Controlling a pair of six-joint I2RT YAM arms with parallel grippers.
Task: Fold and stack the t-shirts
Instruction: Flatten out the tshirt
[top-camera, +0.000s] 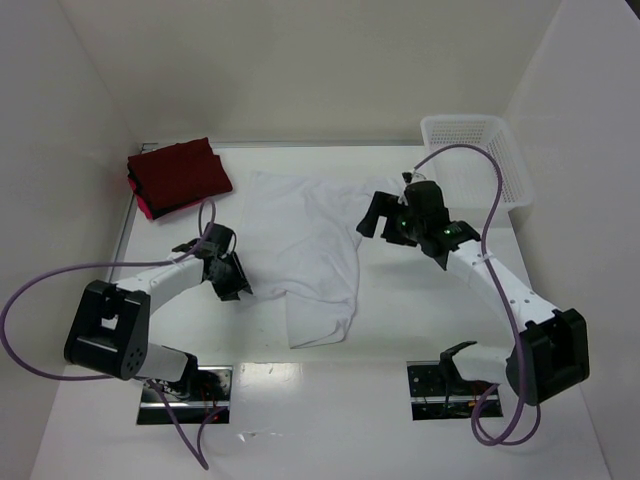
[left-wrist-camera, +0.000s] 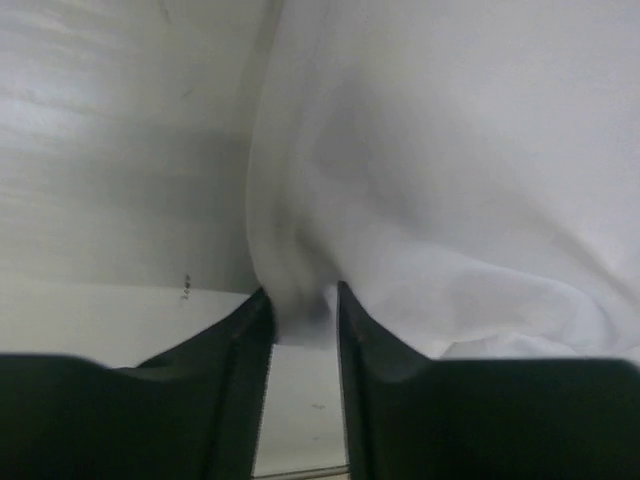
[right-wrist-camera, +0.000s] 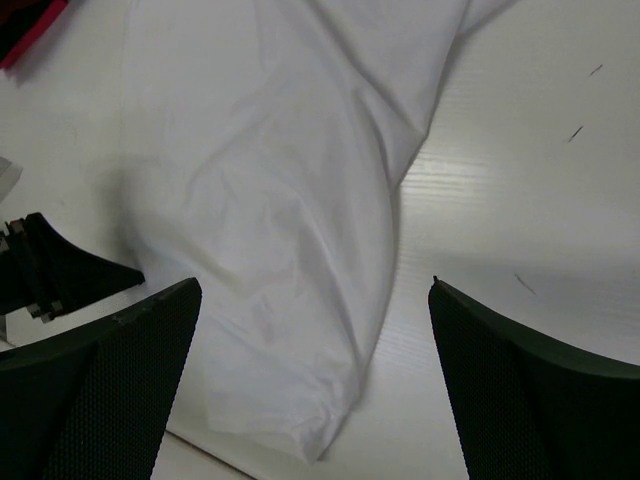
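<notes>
A white t-shirt (top-camera: 300, 245) lies spread and rumpled in the middle of the table. My left gripper (top-camera: 232, 280) is at its left edge. In the left wrist view a bunched fold of the white t-shirt (left-wrist-camera: 300, 305) fills the gap between the two black fingers (left-wrist-camera: 235, 350), which are still closing on it. My right gripper (top-camera: 385, 220) hovers over the shirt's right side, open wide. The white t-shirt (right-wrist-camera: 280, 220) lies below the right gripper (right-wrist-camera: 315, 285), with nothing between its fingers. Dark red folded t-shirts (top-camera: 178, 177) are stacked at the back left.
A white mesh basket (top-camera: 478, 160) stands at the back right by the wall. White walls close in the table on the left, back and right. A corner of the dark red t-shirts (right-wrist-camera: 30, 20) and part of the left arm (right-wrist-camera: 50, 270) show in the right wrist view.
</notes>
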